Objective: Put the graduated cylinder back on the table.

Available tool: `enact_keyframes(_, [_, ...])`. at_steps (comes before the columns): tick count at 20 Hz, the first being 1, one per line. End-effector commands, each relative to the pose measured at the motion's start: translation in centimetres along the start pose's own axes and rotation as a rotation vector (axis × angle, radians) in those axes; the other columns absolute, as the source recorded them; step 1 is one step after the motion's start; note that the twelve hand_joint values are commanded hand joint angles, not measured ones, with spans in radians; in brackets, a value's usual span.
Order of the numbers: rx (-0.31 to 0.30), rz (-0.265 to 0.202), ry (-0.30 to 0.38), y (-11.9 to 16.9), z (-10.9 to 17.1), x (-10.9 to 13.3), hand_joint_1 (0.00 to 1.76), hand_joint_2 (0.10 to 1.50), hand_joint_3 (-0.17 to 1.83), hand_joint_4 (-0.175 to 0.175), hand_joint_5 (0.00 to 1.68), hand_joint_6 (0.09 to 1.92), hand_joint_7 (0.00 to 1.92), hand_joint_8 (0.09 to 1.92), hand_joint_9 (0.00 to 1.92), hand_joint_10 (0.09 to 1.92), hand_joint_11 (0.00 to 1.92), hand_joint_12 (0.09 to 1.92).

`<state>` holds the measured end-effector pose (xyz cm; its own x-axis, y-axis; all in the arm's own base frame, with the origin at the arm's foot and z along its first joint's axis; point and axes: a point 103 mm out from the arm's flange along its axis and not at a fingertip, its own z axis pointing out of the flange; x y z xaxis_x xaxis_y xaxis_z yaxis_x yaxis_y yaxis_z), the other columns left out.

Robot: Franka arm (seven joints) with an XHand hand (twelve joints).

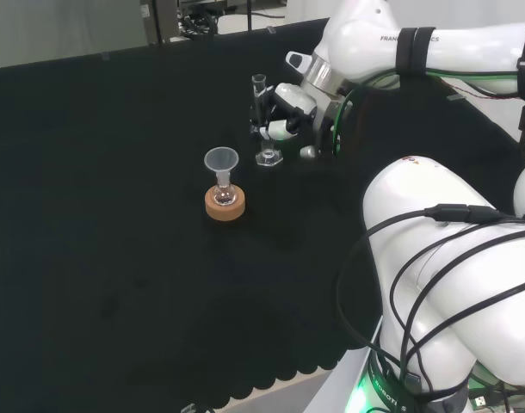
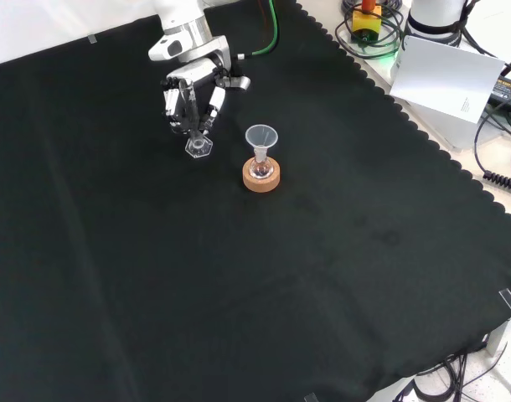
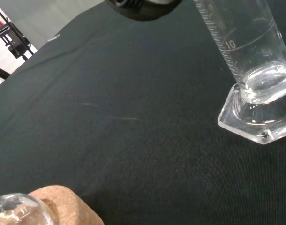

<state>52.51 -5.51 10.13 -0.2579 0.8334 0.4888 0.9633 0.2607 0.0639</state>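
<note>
- Closest to the wrist camera sits the cork ring, with the rounded clear glass of a flask resting on it.
- Beyond it in the same view, the graduated cylinder stands on the black cloth of the tabletop; its clear polygonal foot lies on the cloth and its marked tube rises from the foot with a slight lean.
- A dark part of the hand shows beside the upper tube; this view does not let me tell how its fingers are set.
- From the head view, the big white arm links fill the near right, and the hand works toward the far edge of the tabletop, its fingers curled round the cylinder's tube.
- The cylinder's long axis runs up and down, mouth upward, foot down at the cloth.
- Nearer the tabletop's middle stands the flask on its cork ring, with a clear funnel in its neck, apart from the cylinder.
- Seen from the front view, the hand comes in near the tabletop's far edge, and its fingers close about the cylinder, whose foot shows just below them.
- To the right of the foot, near but not touching, the funnel sits over the cork ring.
</note>
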Motion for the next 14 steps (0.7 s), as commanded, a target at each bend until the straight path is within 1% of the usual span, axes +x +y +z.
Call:
enact_keyframes(1, [0.000, -0.001, 0.029, -0.24, 0.17, -0.89, 1.26, 1.12, 0.00, -0.175, 0.96, 1.02, 1.00, 1.01, 1.49, 0.09, 1.32, 0.70])
enact_keyframes(8, [-0.020, 0.023, 0.042, -0.32, 0.60, -1.63, 1.26, 1.12, 0.00, -0.175, 0.96, 1.02, 0.99, 1.01, 1.49, 0.09, 1.31, 0.70])
enact_keyframes(12, [-0.018, 0.012, 0.034, -0.40, 0.60, -1.81, 1.26, 1.12, 0.00, -0.175, 0.96, 1.03, 0.99, 1.02, 1.49, 0.09, 1.31, 0.70])
enact_keyframes(14, [-0.027, 0.013, 0.031, -0.39, 0.66, -1.88, 1.26, 1.12, 0.00, -0.175, 0.96, 1.03, 0.99, 1.02, 1.49, 0.09, 1.31, 0.70])
